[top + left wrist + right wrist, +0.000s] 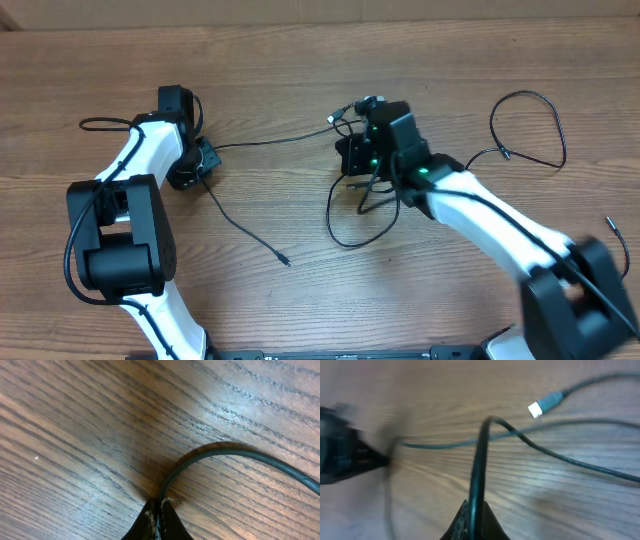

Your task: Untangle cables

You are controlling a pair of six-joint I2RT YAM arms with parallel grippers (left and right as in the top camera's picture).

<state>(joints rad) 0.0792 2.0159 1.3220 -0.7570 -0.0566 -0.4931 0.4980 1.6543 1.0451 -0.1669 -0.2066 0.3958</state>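
- Pinched fingertips of the left hand (159, 519) sit right at the lens, clamped shut on a black cable (220, 451) that arcs off right over the wood worktop (75, 435).
- Same deal for the right hand (476, 519): closed tight on a cable strand (479, 460) rising straight from it, with a silvery plug (536, 409) lying just beyond. Bit blurry though.
- From overhead, a stretched cable (270, 141) runs between both hands, a tail plug (287, 262) lies nearer the front, and loose loops (345, 225) sit beside the right hand.
- Far right, well apart, lies a separate loop (522, 93).
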